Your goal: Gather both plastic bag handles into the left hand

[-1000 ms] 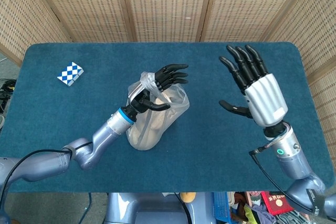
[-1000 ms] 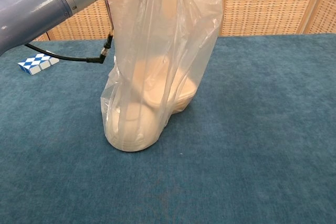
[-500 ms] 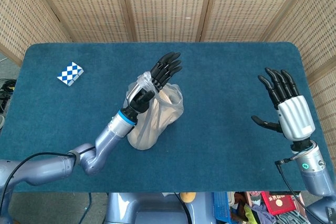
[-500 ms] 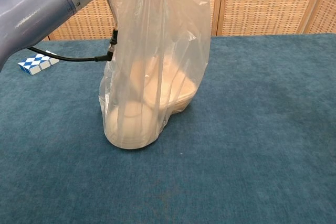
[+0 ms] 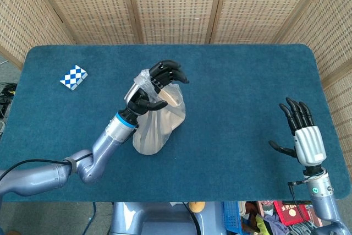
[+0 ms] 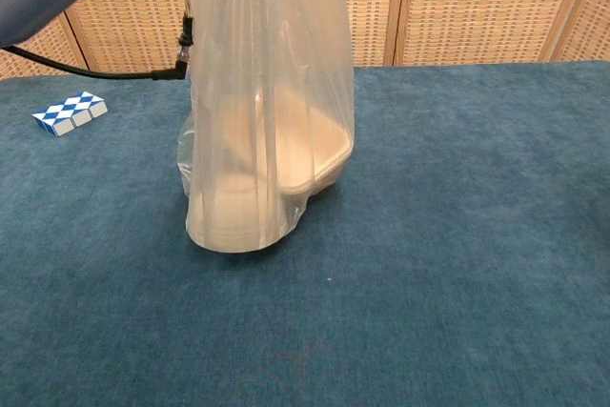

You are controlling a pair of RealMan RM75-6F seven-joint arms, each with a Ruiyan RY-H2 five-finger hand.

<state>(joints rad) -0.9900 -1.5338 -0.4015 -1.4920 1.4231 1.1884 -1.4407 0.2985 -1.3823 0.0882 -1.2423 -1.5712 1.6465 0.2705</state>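
Note:
A translucent plastic bag (image 5: 157, 125) (image 6: 262, 150) with a pale container inside stands on the blue table (image 5: 231, 81), left of centre. My left hand (image 5: 155, 85) is above the bag, fingers half curled, the bunched handles (image 5: 144, 79) at its top looped around the palm. The bag hangs stretched upward from that hand; in the chest view its top runs out of frame and the hand itself is hidden. My right hand (image 5: 301, 134) is far off at the table's front right edge, fingers spread, holding nothing.
A blue-and-white checkered block (image 5: 73, 76) (image 6: 69, 111) lies at the far left of the table. A black cable (image 6: 105, 71) runs along my left arm, left of the bag. Woven screens stand behind the table.
My left hand's fingers went from spread to half curled, the bag's handles still looped around the palm, and the bag's top drew narrower. My right hand withdrew from mid-table to the front right edge.

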